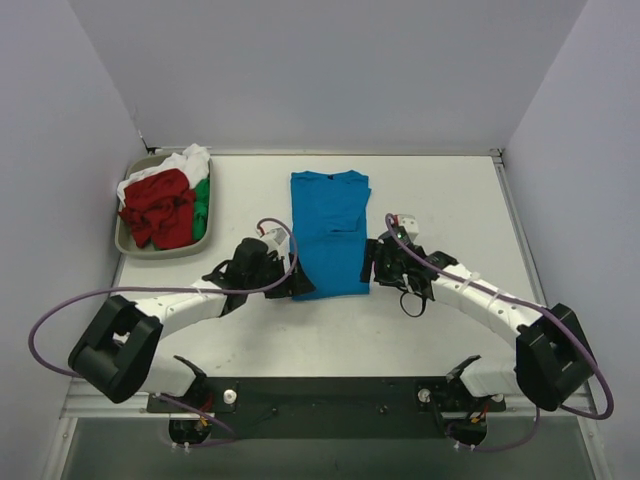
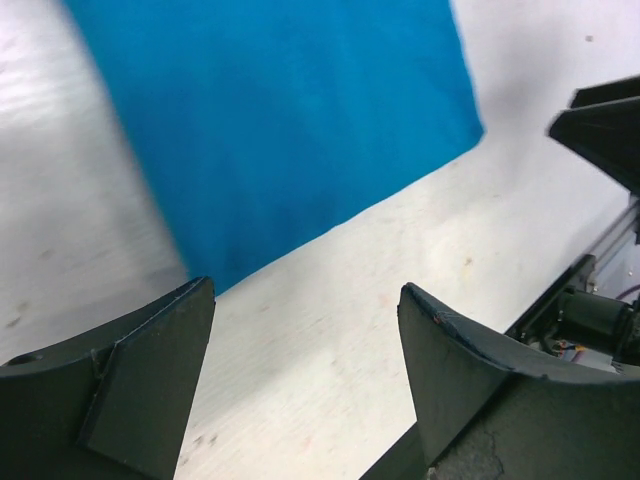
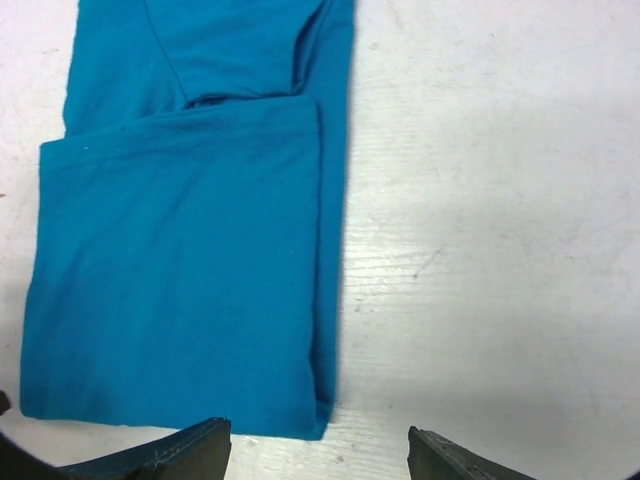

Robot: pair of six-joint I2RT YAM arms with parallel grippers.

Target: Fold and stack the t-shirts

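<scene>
Two arms flank one bright blue t-shirt (image 1: pixel 330 230) in the overhead view. It lies flat in the middle of the desk (image 1: pixel 450 200), folded lengthwise into a narrow panel, collar at the far end. The left arm (image 1: pixel 190 305) sits at its near left corner and the right arm (image 1: pixel 470 290) at its near right edge. A grey tray (image 1: pixel 150 252) at far left holds an unfolded heap: red shirts (image 1: pixel 160 210), a white shirt (image 1: pixel 190 160) and a green shirt (image 1: pixel 203 205).

Left wrist view: the left jaws are spread wide and grip nothing. Bare desk lies between them, with the blue hem just ahead.

Right wrist view: the right jaws are also apart and empty, the shirt's near right corner just ahead. A sleeve lies tucked over the body.

The side folds look done. A crosswise fold likely remains, the tray's shirts are untouched, and no stack is started.
</scene>
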